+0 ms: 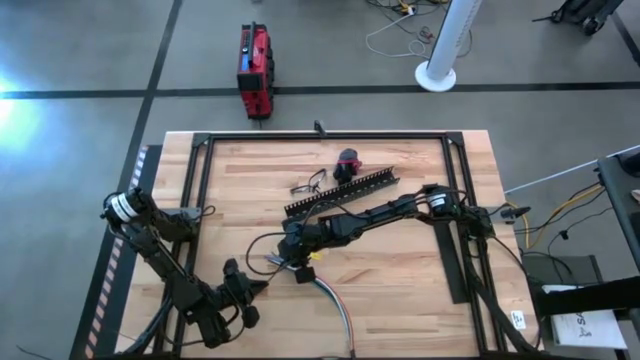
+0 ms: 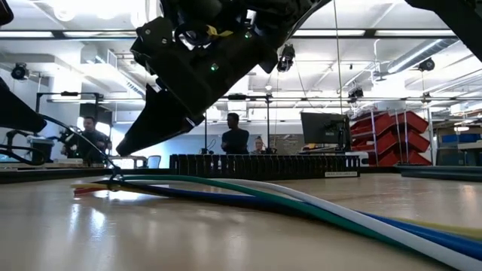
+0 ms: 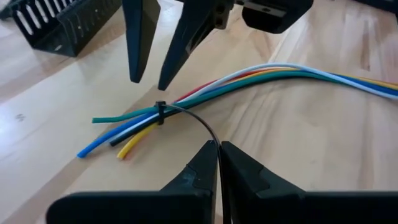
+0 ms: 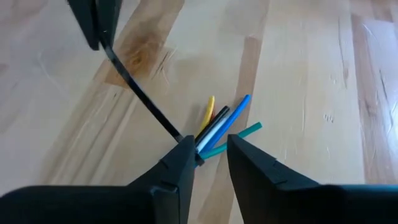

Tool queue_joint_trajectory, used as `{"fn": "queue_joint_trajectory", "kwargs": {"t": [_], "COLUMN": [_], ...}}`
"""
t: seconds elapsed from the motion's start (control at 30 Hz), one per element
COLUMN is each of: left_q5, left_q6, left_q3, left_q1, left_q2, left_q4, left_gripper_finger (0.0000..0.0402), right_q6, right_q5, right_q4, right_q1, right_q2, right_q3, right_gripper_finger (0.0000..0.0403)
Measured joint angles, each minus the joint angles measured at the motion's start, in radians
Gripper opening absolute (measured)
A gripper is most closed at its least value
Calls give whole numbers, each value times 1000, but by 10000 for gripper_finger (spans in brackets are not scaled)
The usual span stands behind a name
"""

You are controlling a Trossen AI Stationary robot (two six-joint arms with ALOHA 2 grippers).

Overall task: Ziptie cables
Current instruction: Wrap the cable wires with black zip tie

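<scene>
A bundle of cables [image 3: 261,78], green, white, blue, yellow, red and black, lies on the wooden table [image 1: 400,270] toward its front middle, with the loose ends fanned out just past a black ziptie [image 3: 186,114] that is looped around them. The ziptie's small head [image 3: 160,112] sits against the bundle, and its thin tail arcs away from the cables into the left gripper [image 3: 217,149], which is clenched on the strip near the table's front left. The right gripper [image 4: 210,149], reaching in from the right side of the table, hangs just over the cable ends at the loop with its fingers [image 4: 180,165] slightly parted, one on each side of the bundle; whether they press on the cables cannot be told. Behind the cables a long black slotted duct [image 1: 342,190] lies at an angle, with a small red-and-black object [image 1: 347,160] near its far end. People [image 2: 235,139] stand in the room beyond.
</scene>
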Motion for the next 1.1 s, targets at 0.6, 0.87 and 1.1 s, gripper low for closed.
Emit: {"fn": "queue_joint_trajectory", "kwargs": {"t": [0.6,0.87,1.1], "left_q5": [-1,-1,-2], "left_q6": [0,0,0], "left_q3": [0,0,0], "left_q1": [0,0,0], "left_q2": [0,0,0], "left_q4": [94,96,103], "left_gripper_finger": [7,7,12], "right_q6": [-55,11,62], "right_q5": [233,327,393], "right_q4": [23,74,163], "right_q1": [120,168,174], "right_q2": [6,12,77], "right_q3": [0,0,0], "right_gripper_finger": [92,105,96]}}
